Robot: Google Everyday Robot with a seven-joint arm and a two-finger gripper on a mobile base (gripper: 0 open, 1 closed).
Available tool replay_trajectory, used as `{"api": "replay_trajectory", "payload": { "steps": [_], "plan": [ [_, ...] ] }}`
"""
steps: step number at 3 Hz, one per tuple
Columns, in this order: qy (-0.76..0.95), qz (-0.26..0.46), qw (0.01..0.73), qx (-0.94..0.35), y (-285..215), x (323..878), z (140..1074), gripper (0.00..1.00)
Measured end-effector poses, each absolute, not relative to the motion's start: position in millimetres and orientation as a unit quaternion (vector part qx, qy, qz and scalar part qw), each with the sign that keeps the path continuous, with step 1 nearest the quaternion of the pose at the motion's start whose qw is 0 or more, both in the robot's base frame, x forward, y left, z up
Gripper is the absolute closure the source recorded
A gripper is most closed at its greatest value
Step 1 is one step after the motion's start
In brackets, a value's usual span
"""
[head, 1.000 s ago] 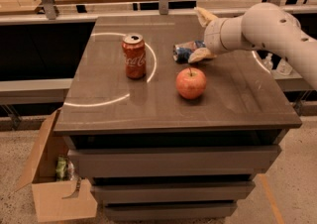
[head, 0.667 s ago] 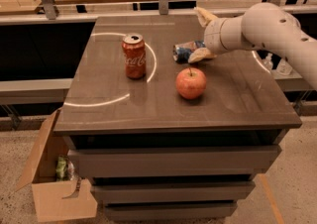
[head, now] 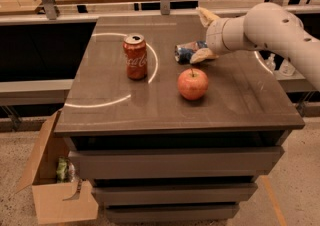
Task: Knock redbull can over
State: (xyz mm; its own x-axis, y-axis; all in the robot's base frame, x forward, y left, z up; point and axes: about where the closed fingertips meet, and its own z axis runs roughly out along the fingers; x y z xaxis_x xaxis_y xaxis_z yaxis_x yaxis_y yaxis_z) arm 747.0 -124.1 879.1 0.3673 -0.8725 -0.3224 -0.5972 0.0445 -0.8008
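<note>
1. In the camera view, the redbull can [head: 186, 52] lay on its side on the dark surface [head: 240, 101], in the far half, with its long axis running roughly from 9 to 3 o'clock.
2. The end effector [head: 203, 36] sat at 3 o'clock of that can, low over the surface. Its two tan fingers [head: 204, 16] were spread well apart, one toward 12 o'clock and the other down against the can's right end. We saw nothing pinched between them.
3. The white arm [head: 267, 25] reached in from the right edge, from about 3 o'clock.
4. A red apple [head: 193, 83] stood at 6 o'clock of the redbull can, near it but apart.
5. A red Coca-Cola can [head: 135, 57] stood upright at 9 o'clock of the redbull can, well apart, its top open.
6. On the floor at about 8 o'clock of the surface, an open cardboard box [head: 52, 202] stood beside the drawers.
</note>
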Motion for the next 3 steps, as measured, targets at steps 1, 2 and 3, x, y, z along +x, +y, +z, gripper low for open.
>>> {"api": "replay_trajectory", "payload": {
  "steps": [1,2,3],
  "plan": [
    [0.544,-0.145,0.476,-0.676,-124.1,747.0,879.2,0.0],
    [0.543,-0.145,0.476,-0.676,-124.1,747.0,879.3,0.0],
    [0.514,-0.174,0.514,-0.664,-129.1,743.0,925.7,0.0]
  ]
}}
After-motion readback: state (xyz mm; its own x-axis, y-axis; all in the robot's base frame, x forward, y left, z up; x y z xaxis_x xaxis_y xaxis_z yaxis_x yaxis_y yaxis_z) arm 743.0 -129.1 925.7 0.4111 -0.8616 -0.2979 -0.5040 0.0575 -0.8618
